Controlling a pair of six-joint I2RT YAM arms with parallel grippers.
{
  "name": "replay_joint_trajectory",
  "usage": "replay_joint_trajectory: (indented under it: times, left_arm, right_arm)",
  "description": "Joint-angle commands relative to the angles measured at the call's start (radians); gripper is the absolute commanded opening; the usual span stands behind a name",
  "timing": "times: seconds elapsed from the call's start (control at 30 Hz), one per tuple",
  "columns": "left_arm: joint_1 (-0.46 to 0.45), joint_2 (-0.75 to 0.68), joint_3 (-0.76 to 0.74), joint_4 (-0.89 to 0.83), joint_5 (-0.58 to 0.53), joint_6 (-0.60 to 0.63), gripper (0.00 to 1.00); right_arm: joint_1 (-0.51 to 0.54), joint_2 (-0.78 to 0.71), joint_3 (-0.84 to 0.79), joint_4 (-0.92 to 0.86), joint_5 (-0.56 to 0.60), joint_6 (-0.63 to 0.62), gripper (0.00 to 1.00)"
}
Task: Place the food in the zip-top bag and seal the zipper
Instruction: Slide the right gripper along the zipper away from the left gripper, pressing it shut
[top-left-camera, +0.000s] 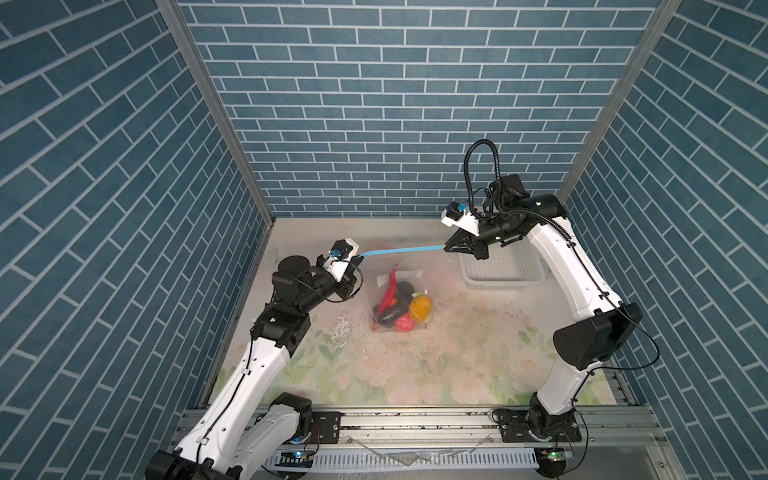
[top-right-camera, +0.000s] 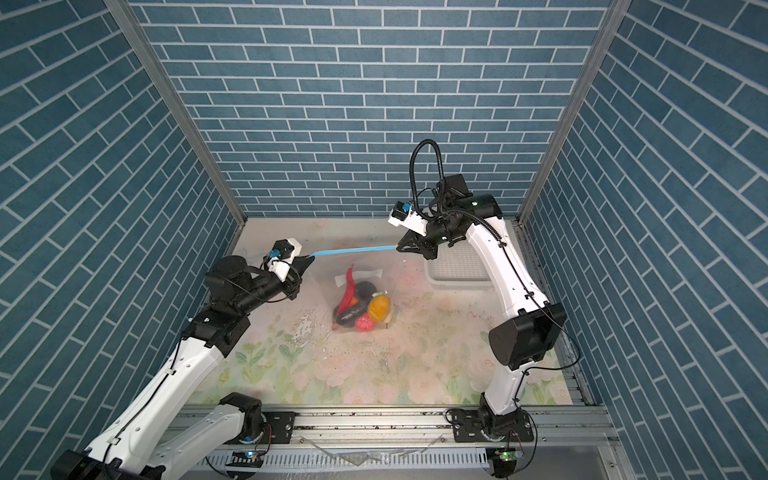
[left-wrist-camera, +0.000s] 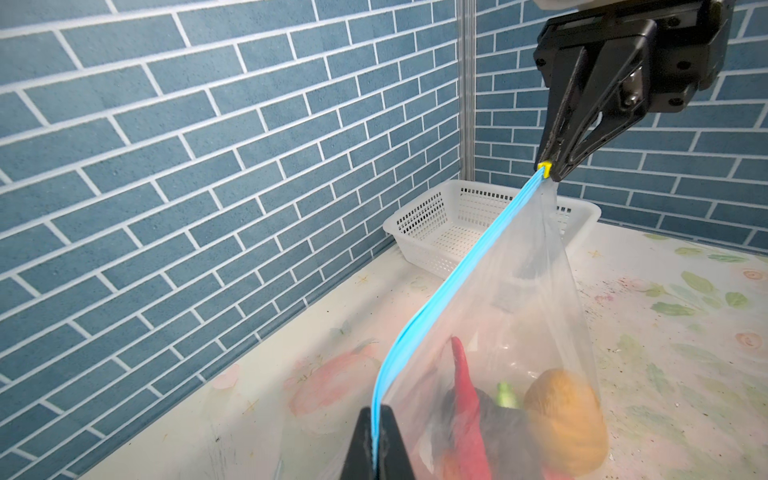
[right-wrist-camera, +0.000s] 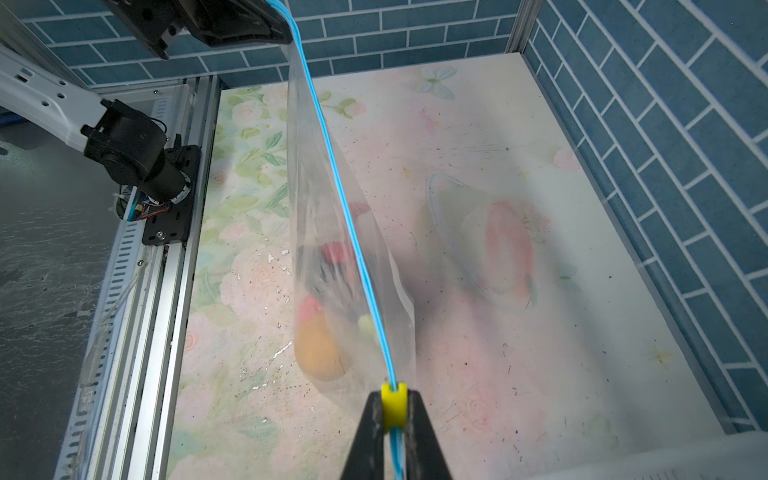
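One taut zipper (top-left-camera: 401, 250), ends pinched in left claw (top-left-camera: 360, 259), right claw (top-left-camera: 446, 248)

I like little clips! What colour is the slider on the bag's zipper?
Yellow; the slider shows best in the right wrist view, pinched in the right gripper.

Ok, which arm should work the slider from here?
Right, probably. The right gripper is shut on the yellow slider, while the left gripper only pinches the zipper's other end, anchoring the strip taut between them.
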Motion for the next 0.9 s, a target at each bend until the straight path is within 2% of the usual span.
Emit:
replay_joint_trajectory:
  times: [0.0, 0.27, 0.53, 0.6, 0.77, 0.87]
  left_arm:
    - [0.026, -0.015, -0.001, 0.005, -0.056, 0.000, 0.00]
    - [0.030, -0.014, -0.003, 0.008, -0.048, -0.001, 0.00]
    - [0.029, -0.001, 0.005, 0.027, 0.004, -0.018, 0.00]
    - [0.029, -0.002, 0.004, 0.036, 0.020, -0.021, 0.00]
    - [0.029, -0.010, -0.003, 0.061, 0.069, -0.030, 0.00]
    - [0.030, -0.016, -0.019, 0.112, 0.101, -0.045, 0.00]
  right_arm:
    - [-0.029, -0.049, -0.032, -0.011, 0.038, 0.000, 0.00]
    - [-0.045, -0.066, -0.053, -0.005, 0.041, 0.001, 0.00]
    - [-0.040, -0.055, -0.055, -0.001, -0.004, 0.017, 0.00]
    - [-0.041, -0.058, -0.061, 0.008, -0.021, 0.025, 0.06]
    - [-0.040, -0.077, -0.124, 0.115, -0.066, 0.084, 0.32]
    - [-0.042, -0.105, -0.199, 0.219, -0.119, 0.133, 0.41]
